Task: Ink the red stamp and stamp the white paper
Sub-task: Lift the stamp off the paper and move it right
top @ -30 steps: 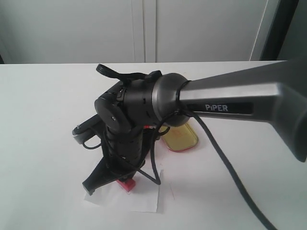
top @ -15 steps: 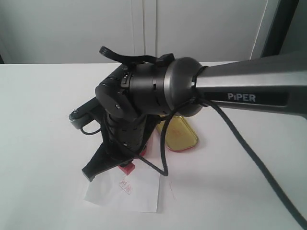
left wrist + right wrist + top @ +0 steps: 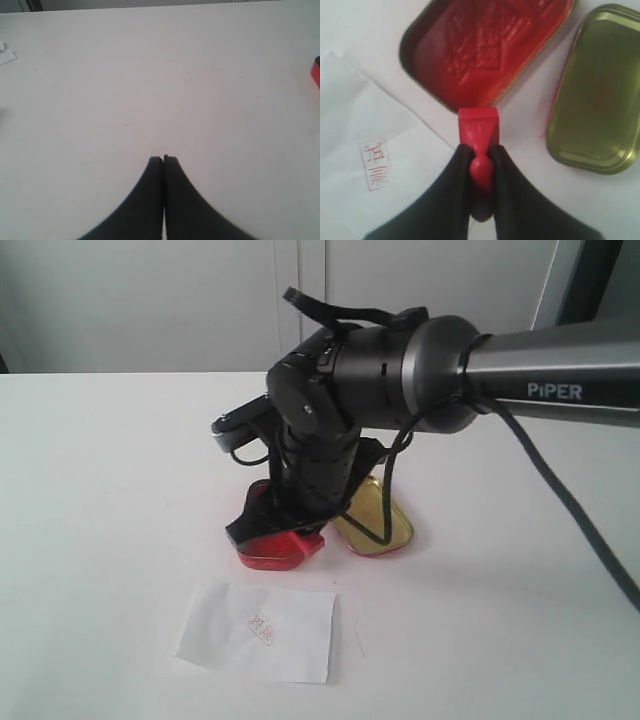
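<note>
White counter [image 3: 100, 490] runs up to a pale wall at its far edge. The right gripper [image 3: 480, 150] is clamped on the knob of the red stamp [image 3: 478, 127], at the rim of the open red ink tin [image 3: 485, 45] near the counter's middle; if they touch, I cannot tell. Just beside the tin lies a gold-lined lid [image 3: 595, 90]. The white paper [image 3: 258, 632] lies flat, farther from that far edge, and carries a red imprint [image 3: 261, 625]. The left gripper [image 3: 163, 159] has its jaws pressed together on nothing, over bare counter.
</note>
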